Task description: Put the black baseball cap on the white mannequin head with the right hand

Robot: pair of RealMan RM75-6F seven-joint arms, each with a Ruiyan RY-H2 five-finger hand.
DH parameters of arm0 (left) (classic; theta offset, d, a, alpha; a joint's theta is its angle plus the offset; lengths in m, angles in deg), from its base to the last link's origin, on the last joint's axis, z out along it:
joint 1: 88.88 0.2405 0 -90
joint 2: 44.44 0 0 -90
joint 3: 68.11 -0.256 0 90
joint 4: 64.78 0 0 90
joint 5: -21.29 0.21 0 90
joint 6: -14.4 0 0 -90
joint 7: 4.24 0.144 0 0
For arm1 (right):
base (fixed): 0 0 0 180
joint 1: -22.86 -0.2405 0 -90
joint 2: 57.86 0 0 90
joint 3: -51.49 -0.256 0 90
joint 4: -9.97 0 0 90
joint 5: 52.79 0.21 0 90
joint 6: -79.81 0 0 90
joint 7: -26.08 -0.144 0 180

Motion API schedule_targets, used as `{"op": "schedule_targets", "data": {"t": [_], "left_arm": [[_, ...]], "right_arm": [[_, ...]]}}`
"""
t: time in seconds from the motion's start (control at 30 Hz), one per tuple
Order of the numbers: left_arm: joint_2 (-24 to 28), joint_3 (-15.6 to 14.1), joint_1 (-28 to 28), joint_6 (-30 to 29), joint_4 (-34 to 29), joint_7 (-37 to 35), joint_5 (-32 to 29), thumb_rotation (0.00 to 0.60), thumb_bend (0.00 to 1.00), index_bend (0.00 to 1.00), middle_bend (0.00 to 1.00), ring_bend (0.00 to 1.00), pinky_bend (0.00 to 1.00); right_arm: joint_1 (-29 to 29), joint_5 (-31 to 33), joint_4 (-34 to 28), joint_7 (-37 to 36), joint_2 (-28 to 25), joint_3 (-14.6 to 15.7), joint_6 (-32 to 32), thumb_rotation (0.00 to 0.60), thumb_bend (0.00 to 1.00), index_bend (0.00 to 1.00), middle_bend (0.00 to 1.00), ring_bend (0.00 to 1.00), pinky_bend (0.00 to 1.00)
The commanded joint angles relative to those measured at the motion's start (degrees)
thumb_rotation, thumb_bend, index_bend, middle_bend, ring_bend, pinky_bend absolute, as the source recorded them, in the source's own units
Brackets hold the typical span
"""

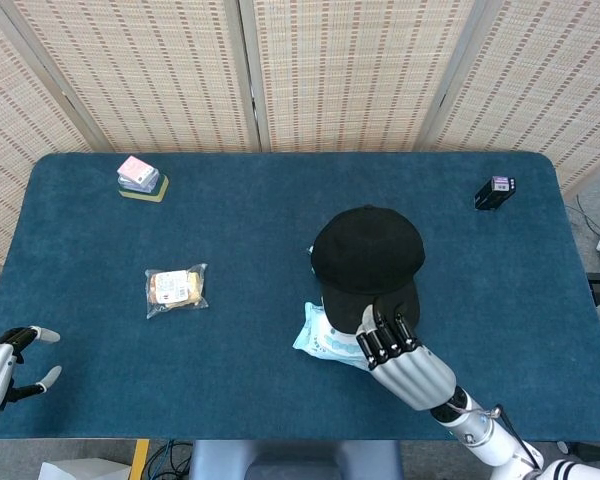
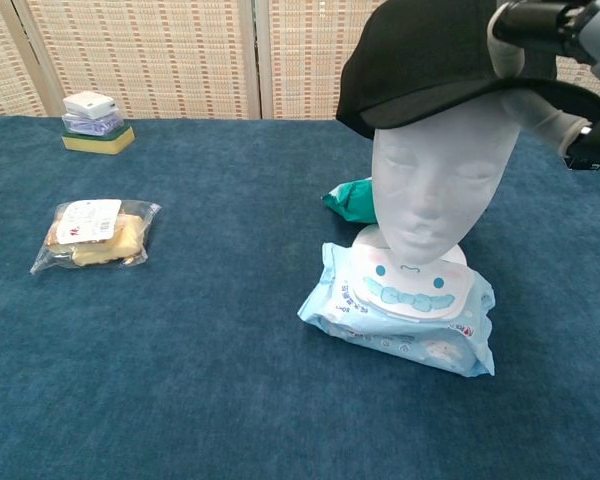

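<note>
The black baseball cap [image 1: 365, 255] [image 2: 430, 50] sits on top of the white mannequin head [image 2: 435, 180], its brim pointing toward the near table edge and shading the forehead. From above the cap hides the head. My right hand [image 1: 400, 355] holds the brim at its front, with fingers [image 2: 525, 25] on top of the brim and one finger [image 2: 550, 115] under it. The mannequin head stands upright just behind a pack of wet wipes [image 2: 400, 310]. My left hand [image 1: 5, 365] rests open at the near left corner, holding nothing.
A green packet [image 2: 348, 200] lies just behind the wipes. A bagged snack [image 1: 175, 288] lies to the left, and a sponge with a pink box [image 1: 140, 178] at the far left. A small black box [image 1: 495, 190] stands at the far right.
</note>
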Motion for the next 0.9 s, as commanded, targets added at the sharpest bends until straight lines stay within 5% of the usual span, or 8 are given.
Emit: {"op": "schedule_targets", "data": {"t": [0.03, 0.9], "left_arm": [[0.01, 0.01, -0.01, 0.01, -0.02, 0.00, 0.00, 0.600, 0.22, 0.39, 0.41, 0.30, 0.51], [0.29, 0.01, -0.01, 0.12, -0.20, -0.10, -0.15, 0.600, 0.22, 0.39, 0.41, 0.30, 0.51]], "right_arm": [[0.25, -0.35, -0.06, -0.13, 0.20, 0.22, 0.29, 0.600, 0.43, 0.83, 0.46, 0.30, 0.43], [2.14, -3.91, 1.57, -1.58, 1.87, 1.81, 2.55, 0.600, 0.42, 0.83, 0.46, 0.30, 0.43]]}}
